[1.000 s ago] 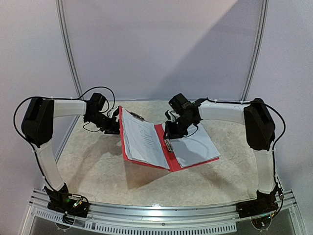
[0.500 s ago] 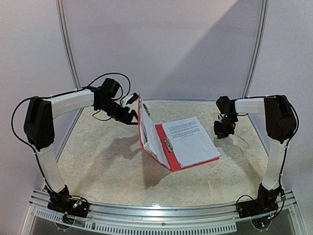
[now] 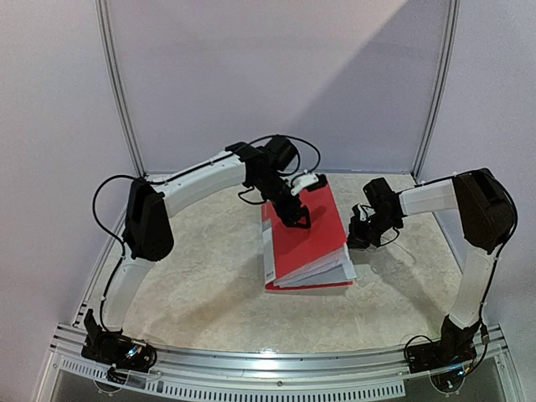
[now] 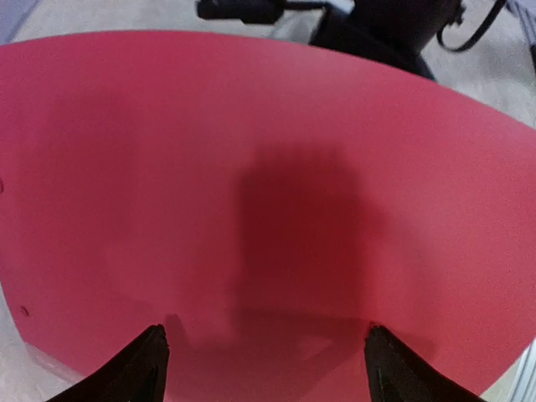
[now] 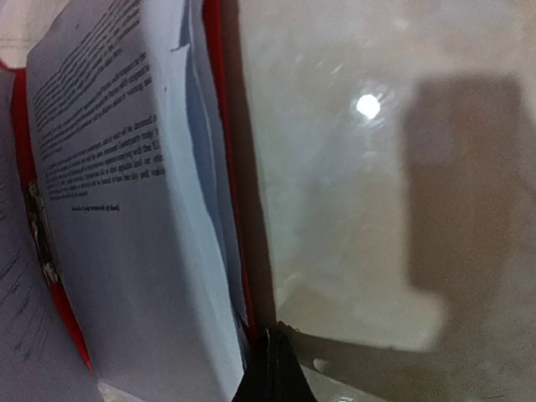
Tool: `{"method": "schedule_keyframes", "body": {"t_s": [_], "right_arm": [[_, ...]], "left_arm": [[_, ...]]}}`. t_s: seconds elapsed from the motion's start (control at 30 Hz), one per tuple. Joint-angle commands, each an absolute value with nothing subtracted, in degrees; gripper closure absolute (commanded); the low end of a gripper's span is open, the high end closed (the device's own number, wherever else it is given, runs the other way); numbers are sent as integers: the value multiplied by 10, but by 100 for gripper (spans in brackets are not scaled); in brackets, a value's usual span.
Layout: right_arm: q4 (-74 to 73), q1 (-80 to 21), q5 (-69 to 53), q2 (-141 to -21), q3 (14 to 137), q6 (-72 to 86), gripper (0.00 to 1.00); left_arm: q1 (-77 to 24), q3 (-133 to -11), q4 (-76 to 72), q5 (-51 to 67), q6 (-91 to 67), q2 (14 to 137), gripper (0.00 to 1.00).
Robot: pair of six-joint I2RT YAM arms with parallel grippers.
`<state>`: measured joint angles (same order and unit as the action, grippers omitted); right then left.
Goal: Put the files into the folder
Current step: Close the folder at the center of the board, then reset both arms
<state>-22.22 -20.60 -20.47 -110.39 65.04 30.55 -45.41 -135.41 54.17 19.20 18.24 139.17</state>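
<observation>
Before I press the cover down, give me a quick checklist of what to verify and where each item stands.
1. Red folder folded over the paper sheets: ok.
2. Cover lying flat: not ok; the right wrist view shows it gaping along the open edge.
3. Sheets within the folder's outline: cannot tell; white edges show at its near right corner.
4. Left tool free: ok; open over the cover, holding nothing.
5. Right tool out of the cover's way: ok; shut, beside the folder's right edge.
</observation>
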Motion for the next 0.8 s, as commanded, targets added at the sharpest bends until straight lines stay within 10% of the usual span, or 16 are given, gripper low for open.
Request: {"method": "schedule_keyframes", "body": {"t_s": [0.0,0.3,0.57,0.77], "right_arm": [[-236,-223,-223,-1066,595,347,99],[-383,-141,-75,-932,623,279,88],[-385,-119,117,-729,609,168,13],[-278,-119,108,-575,475,152,1]], "left_arm": [[-478,-1365,610,139,257,1391,18],[-424,-1292,636,122,257,1223,16],[-145,-967,505,112,203,953,14],[66,-660,372,118,187,765,9]]}}
